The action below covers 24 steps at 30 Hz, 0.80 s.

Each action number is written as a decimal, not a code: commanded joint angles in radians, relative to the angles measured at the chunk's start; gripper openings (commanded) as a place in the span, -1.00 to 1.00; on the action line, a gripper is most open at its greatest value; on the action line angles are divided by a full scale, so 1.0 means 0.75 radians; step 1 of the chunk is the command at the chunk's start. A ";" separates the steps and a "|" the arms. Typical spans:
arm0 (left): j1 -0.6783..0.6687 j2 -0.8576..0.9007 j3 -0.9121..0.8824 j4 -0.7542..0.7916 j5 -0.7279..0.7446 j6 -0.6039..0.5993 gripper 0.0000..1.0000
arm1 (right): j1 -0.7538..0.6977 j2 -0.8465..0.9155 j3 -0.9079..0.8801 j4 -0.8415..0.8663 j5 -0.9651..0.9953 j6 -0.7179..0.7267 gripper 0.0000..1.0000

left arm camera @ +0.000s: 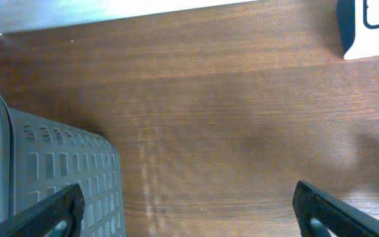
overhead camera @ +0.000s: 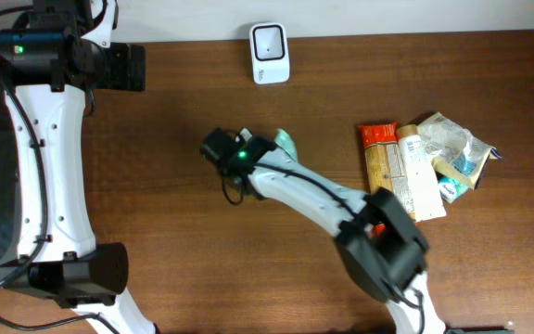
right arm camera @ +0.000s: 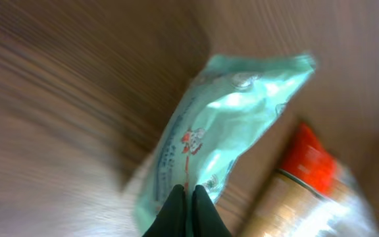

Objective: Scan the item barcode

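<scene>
The item, a mint-green foil packet (right arm camera: 229, 125) with red print, is pinched at its lower edge by my right gripper (right arm camera: 189, 197), whose black fingers are shut on it. From overhead only a corner of the packet (overhead camera: 288, 142) shows past the right gripper (overhead camera: 269, 150), mid-table and below the white barcode scanner (overhead camera: 270, 53). That scanner (left arm camera: 370, 26) also appears at the top right of the left wrist view. My left gripper (left arm camera: 189, 217) hangs open over bare wood, nothing between its fingers (left arm camera: 51, 210).
A pile of other groceries lies at the right: a red-topped pasta packet (overhead camera: 383, 162), a white box (overhead camera: 420, 176) and a crinkled clear bag (overhead camera: 452, 144). A grey slotted basket (left arm camera: 45, 164) stands at the table's left edge.
</scene>
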 commanded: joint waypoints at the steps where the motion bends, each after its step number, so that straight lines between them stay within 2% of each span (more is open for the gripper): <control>1: 0.001 -0.024 0.008 0.004 0.004 0.021 0.98 | -0.014 0.195 -0.014 -0.077 0.475 -0.011 -0.92; 3: 0.001 -0.024 0.008 0.004 0.003 0.021 0.98 | 0.002 0.216 -0.014 -0.070 0.402 -0.011 -0.92; 4: 0.001 -0.024 0.008 0.004 0.004 0.021 0.98 | 0.023 0.211 -0.011 -0.074 0.323 -0.011 -0.78; 5: 0.001 -0.024 0.008 0.004 0.003 0.021 0.98 | 0.045 0.211 -0.011 -0.076 0.277 -0.011 -0.51; 6: 0.001 -0.024 0.008 0.004 0.004 0.021 0.99 | 0.076 0.207 -0.006 -0.080 0.218 -0.006 0.11; 7: 0.001 -0.024 0.008 0.004 0.003 0.021 0.98 | 0.095 0.194 0.006 -0.083 0.173 0.041 0.26; 8: 0.001 -0.024 0.008 0.004 0.004 0.021 0.98 | 0.106 0.168 0.032 -0.082 0.078 0.069 0.31; 10: 0.001 -0.024 0.008 0.004 0.004 0.021 0.99 | 0.085 0.089 0.109 -0.064 -0.197 0.069 0.29; 13: 0.001 -0.024 0.008 0.004 0.003 0.021 0.98 | -0.058 -0.038 0.171 -0.049 -0.577 0.072 0.11; 14: 0.001 -0.024 0.008 0.004 0.004 0.021 0.98 | -0.129 -0.062 0.171 -0.048 -0.655 0.129 0.02; 15: 0.001 -0.024 0.008 0.004 0.004 0.021 0.98 | -0.205 -0.069 0.171 -0.049 -0.709 0.169 -0.14; 17: 0.001 -0.024 0.008 0.004 0.003 0.021 0.98 | -0.421 -0.066 0.168 -0.009 -0.843 0.176 -0.63; 18: 0.001 -0.024 0.008 0.004 0.004 0.021 0.98 | -0.460 -0.066 0.168 0.010 -0.860 0.185 -0.71; 19: 0.001 -0.024 0.008 0.004 0.004 0.021 0.98 | -0.548 -0.062 0.168 0.044 -0.864 0.290 -0.81; 21: 0.001 -0.024 0.008 0.004 0.004 0.021 0.98 | -0.626 -0.048 0.167 0.055 -0.948 0.361 -0.87; 24: 0.001 -0.024 0.008 0.004 0.003 0.021 0.98 | -0.640 0.005 0.117 0.123 -1.009 0.386 -0.92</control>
